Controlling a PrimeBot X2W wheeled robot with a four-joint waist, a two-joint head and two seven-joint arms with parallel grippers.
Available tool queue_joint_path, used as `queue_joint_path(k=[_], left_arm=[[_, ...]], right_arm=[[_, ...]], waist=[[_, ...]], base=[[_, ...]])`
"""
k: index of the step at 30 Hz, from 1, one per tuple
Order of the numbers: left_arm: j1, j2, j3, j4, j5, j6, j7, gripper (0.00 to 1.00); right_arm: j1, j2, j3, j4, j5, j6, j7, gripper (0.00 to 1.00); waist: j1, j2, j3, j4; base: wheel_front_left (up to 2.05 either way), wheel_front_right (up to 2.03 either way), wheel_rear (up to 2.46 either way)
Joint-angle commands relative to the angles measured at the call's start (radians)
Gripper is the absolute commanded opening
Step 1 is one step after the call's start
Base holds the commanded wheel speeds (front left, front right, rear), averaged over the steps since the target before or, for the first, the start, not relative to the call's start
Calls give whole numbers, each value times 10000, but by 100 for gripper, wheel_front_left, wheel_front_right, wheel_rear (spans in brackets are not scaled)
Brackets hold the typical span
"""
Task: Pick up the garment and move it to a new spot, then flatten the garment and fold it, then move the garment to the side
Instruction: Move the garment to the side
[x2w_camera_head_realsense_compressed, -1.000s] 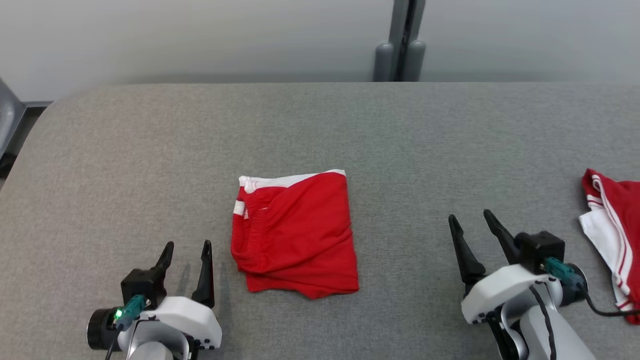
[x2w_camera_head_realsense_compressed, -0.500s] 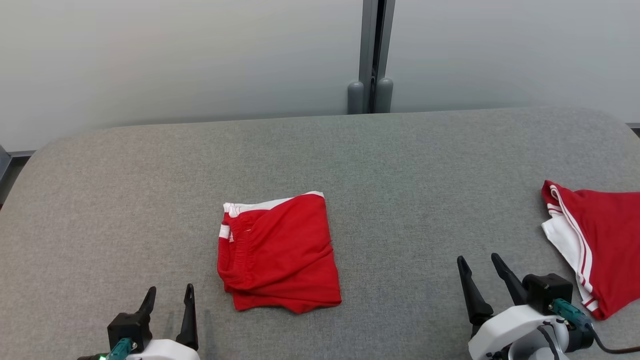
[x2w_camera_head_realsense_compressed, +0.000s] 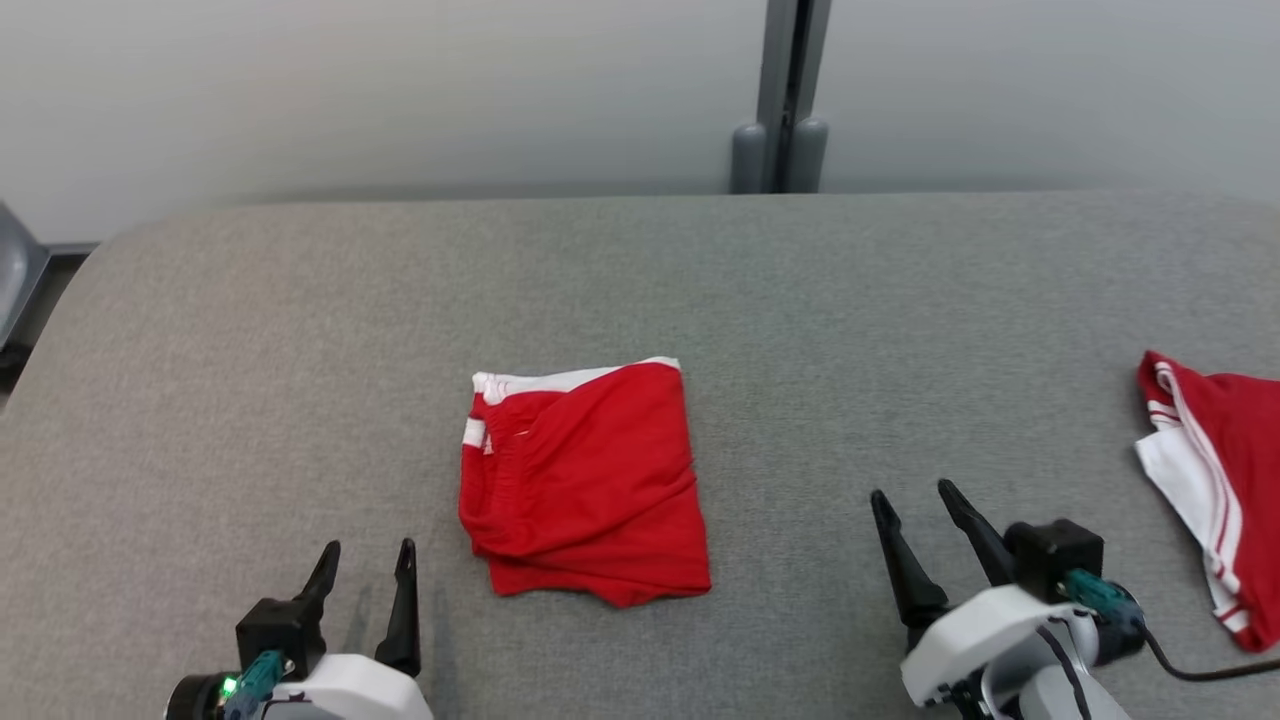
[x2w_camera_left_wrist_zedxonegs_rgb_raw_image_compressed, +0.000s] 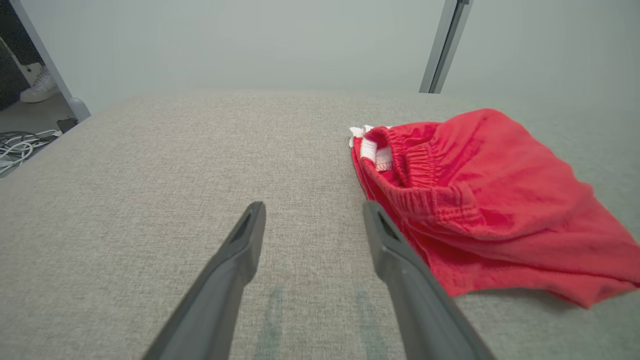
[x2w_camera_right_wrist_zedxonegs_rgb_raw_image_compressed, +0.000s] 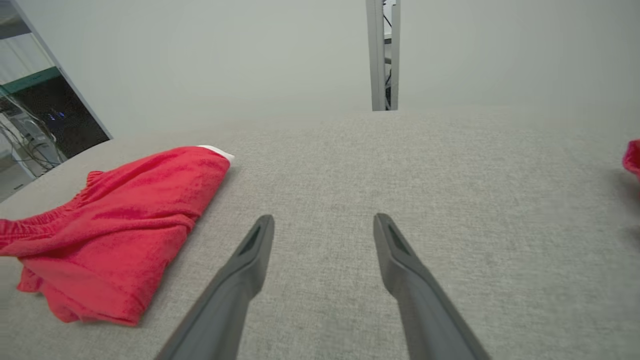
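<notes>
A folded red garment with a white-trimmed waistband lies in the middle of the grey padded table; it is also the red garment at the right of the left wrist view and the red garment at the left of the right wrist view. My left gripper stands open at the lower left, just left of the garment, holding nothing. Well to the garment's right, my right gripper is open and empty over bare table. In the left wrist view the left gripper has its right finger close beside the waistband.
A second red and white garment lies at the table's right edge, its tip showing as red cloth in the right wrist view. A grey post stands behind the table against a pale wall. Cables lie on the floor beyond the left edge.
The head camera has shifted, so the whole picture moved. Both grippers stay open and empty; the folded garment lies as before.
</notes>
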Motion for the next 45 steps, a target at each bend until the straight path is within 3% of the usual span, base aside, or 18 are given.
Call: queue_joint_path(k=[1, 11, 20, 21, 22, 23, 24, 28, 33, 45], left_arm=[[-205, 46, -87, -51, -53, -37, -11, 100], [-688, 45, -973, 36, -535, 95, -12, 100], [-740, 40, -1083, 27, -708, 153, -12, 100], [-735, 40, -1081, 15, -706, 158, -12, 100], [-736, 42, -1066, 9, -707, 163, -11, 100], [-758, 43, -1061, -5, -703, 162, -12, 100], [-766, 42, -1046, -19, -688, 180, -12, 100], [-750, 46, -987, -43, -528, 105, -12, 100], [-742, 49, -899, -51, -422, 32, -12, 100], [-1171, 43, -807, -20, -51, -181, -11, 100]], right_arm=[[-220, -55, 118, 39, 61, 0, -48, 100], [-1840, -66, 1761, 1127, 1410, 0, -47, 100], [-2893, -71, 2657, 2957, 2481, 0, -47, 100], [-2972, -55, 2767, 3138, 2545, 2, -27, 49], [-3016, -51, 2835, 3244, 2644, 2, -19, 32], [-3034, -49, 2912, 3326, 2688, 2, -21, 0], [-3064, -52, 2983, 3408, 2743, 2, -21, 0], [-3273, -92, 2754, 3274, 2727, -2, -24, 0], [-2980, -68, 2284, 2938, 2483, -2, -25, 0], [-2235, -60, 2044, 2071, 2332, 0, -25, 0]], waist=[[0, -1, 346, 342], [0, -1, 1241, 2002], [0, -1, 1463, 2774], [0, -1, 1463, 2787], [0, -1, 1461, 2783], [0, -1, 1452, 2762], [0, -1, 1432, 2711], [0, -1, 1304, 2256], [0, -1, 1097, 1163], [0, -1, 1091, -2724]], base=[[0, 0, 0], [0, 0, 0], [0, 0, 0], [0, 0, 0], [0, 0, 0], [0, 0, 0], [0, 0, 0], [0, 0, 0], [0, 0, 0], [0, 0, 0]])
